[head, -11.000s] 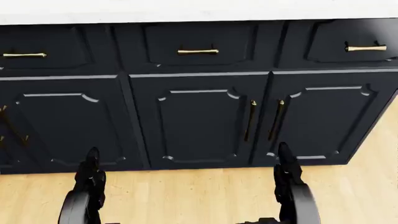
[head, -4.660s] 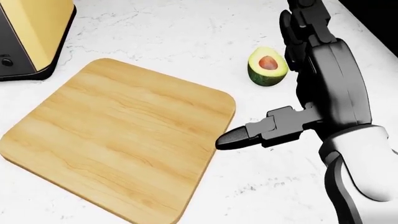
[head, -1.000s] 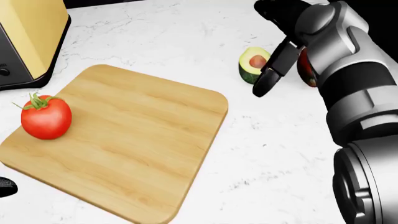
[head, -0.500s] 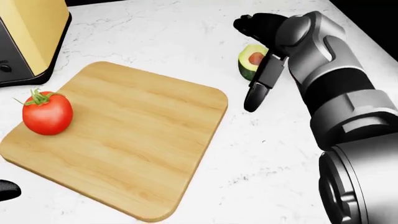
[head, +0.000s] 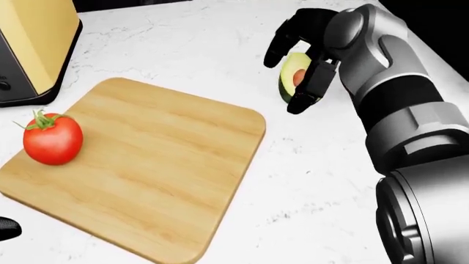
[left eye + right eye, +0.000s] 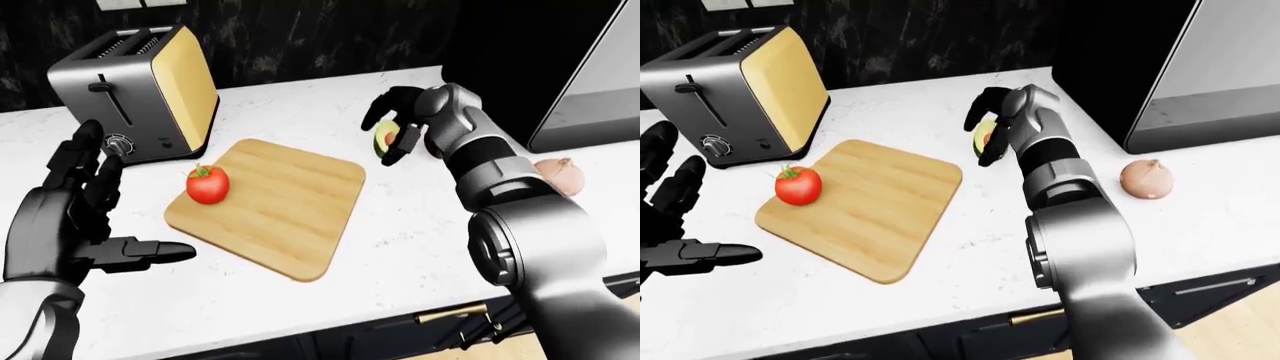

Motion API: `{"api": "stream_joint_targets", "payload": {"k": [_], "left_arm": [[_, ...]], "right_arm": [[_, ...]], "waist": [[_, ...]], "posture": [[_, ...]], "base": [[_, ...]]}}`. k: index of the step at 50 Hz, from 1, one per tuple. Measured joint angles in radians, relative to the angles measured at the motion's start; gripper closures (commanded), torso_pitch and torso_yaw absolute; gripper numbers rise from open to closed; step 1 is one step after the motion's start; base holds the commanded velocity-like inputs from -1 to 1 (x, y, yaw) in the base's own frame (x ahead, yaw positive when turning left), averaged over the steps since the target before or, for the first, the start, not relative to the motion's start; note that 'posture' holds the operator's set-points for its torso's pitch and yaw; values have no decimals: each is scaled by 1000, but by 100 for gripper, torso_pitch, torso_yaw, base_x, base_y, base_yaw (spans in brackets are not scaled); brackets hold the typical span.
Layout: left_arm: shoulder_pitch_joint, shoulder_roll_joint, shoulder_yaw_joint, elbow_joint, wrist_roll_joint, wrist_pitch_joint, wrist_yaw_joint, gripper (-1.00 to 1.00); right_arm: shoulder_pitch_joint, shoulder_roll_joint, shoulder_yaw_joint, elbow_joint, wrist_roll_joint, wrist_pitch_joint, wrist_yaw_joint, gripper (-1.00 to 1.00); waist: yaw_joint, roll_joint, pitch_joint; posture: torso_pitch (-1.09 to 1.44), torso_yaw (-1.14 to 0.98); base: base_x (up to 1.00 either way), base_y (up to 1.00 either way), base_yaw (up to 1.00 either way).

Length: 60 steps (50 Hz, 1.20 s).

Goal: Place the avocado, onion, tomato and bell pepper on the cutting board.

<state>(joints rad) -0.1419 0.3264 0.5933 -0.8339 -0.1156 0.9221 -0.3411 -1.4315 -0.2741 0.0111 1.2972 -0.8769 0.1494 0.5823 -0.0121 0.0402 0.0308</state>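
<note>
Reaching with the right robot hand (image 5: 299, 60), you are cupping the avocado (image 5: 292, 75) half where it is sitting on the white worktop (image 5: 323, 181), just beside the upper right corner of the cutting board (image 5: 154, 165); the fingers are standing curled about the fruit, one dark finger crossing its cut face, and I am seeing them closed round it now, so the hand is reading as gripping. The left robot hand (image 6: 75, 217) is hanging spread and empty over the worktop's lower left, well apart from everything.

Judging from its look, the avocado half is going to feel light but awkward; the skin is smooth and curved, the cut flesh soft and easily bruised, and the pit side is offering nothing firm; you are better off pinching across the green rind on both flanks rather than pressing on the face. The tomato (image 5: 51, 138) is already resting on the board's left edge, round and likely to roll if the board is bumped.

The head view is showing the finger placement against the avocado closely, yet it is cutting off the rest of the worktop; the right-eye view is revealing the onion (image 6: 1145, 178) lying well to the right beside the steel appliance (image 6: 1200, 67), and the toaster (image 6: 735, 94) above the board; the bell pepper is not showing plainly in any view.
</note>
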Motion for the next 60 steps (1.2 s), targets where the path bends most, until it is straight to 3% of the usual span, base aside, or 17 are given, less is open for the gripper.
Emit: {"api": "stream_joint_targets", "payload": {"k": [14,24,37,49,60], "left_arm": [[-14,13,16,0,-3,12,-3,-100],[-15,6,3,7,-6,8,8,-100],[-15,6,11,11,-29,37,28,-100],[-13,9,12,16,-30,32,32,-100],[-21,16,15,22,-37,32,36,-100]], "right_arm": [[-1,1,6,-6,-23,-10,14,19],[-29,3,12,19,-44,-26,38,44],[-110,17,9,21,-67,-50,59,47],[-148,34,5,29,-66,-59,67,46],[-164,91,-6,54,-31,-78,53,46]], "waist": [[1,-2,-1],[0,3,11],[7,9,21],[40,6,24],[86,6,20]], "posture": [[0,0],[0,0],[0,4],[0,10],[0,16]], "base": [[0,0,0],[0,0,0],[0,0,0],[0,0,0],[0,0,0]]}}
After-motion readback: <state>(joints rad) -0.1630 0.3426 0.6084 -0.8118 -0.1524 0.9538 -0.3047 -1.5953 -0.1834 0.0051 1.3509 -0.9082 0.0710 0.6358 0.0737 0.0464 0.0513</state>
